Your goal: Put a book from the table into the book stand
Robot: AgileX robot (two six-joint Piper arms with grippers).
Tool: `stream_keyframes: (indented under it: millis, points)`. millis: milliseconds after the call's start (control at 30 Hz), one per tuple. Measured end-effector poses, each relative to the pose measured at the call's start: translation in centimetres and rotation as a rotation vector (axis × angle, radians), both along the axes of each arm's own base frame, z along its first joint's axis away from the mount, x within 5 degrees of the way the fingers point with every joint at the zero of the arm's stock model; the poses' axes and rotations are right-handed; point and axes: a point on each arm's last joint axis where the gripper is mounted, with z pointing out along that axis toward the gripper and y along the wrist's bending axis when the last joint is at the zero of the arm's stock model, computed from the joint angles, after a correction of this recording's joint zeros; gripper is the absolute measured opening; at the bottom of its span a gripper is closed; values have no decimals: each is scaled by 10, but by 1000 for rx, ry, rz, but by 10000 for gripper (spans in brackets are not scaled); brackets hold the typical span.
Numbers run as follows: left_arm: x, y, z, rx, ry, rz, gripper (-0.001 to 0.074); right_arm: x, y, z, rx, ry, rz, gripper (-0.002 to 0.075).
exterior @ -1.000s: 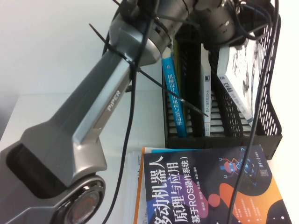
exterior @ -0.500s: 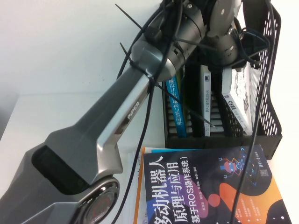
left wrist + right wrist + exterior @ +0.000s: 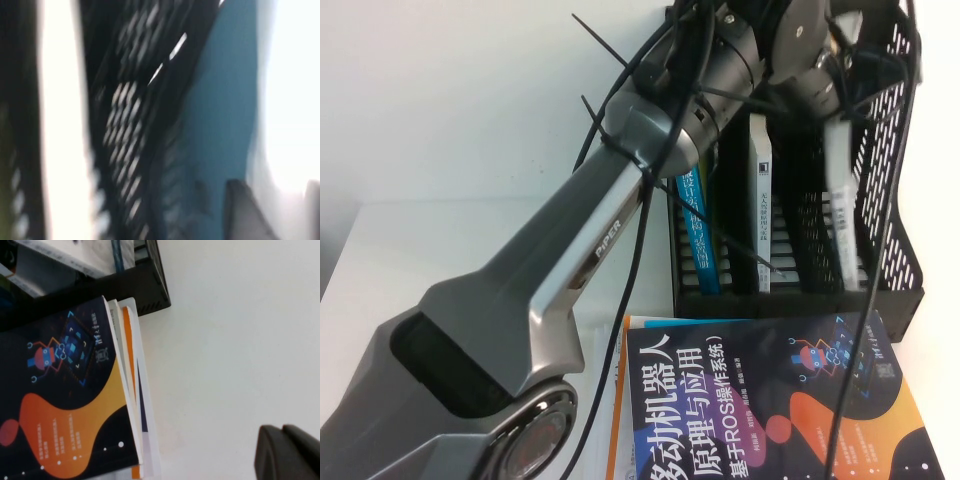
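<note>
The book point(image 3: 845, 210) stands nearly upright in the rightmost slot of the black book stand point(image 3: 800, 295), its white edge facing me. My left gripper point(image 3: 832, 90) is over the stand at the book's top end. In the left wrist view its teal back cover point(image 3: 220, 125) runs beside the stand's perforated wall point(image 3: 125, 125), and my left gripper point(image 3: 277, 205) is shut on the book, one finger on each side. My right gripper point(image 3: 290, 455) is shut and empty, high over the white table point(image 3: 225, 340).
A blue-spined book point(image 3: 695, 230) fills the left slot and a thin book point(image 3: 760, 200) the middle slot. A dark book with orange graphics point(image 3: 770, 400) lies on a stack in front of the stand, also in the right wrist view point(image 3: 65, 390). My left arm crosses the table point(image 3: 470, 240).
The book has swung from a tilt to nearly upright and sunk deeper into the right slot. My left arm has shifted right and forward over the stand. The right gripper's earlier position is not shown.
</note>
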Motion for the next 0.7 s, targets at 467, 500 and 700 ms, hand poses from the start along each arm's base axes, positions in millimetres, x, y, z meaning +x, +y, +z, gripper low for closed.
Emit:
stream_keyframes:
  millis: [467, 500, 700]
  points:
    - [-4, 15, 47, 24, -324, -97, 254, -1, 1, -28, -79, 73, 91, -4]
    - [-6, 21, 56, 48, -357, -90, 203, -1, 1, -31, -89, 80, 102, -4]
    - [-35, 81, 131, 175, -577, 53, 21, 1, 2, -37, -116, 66, 150, -4]
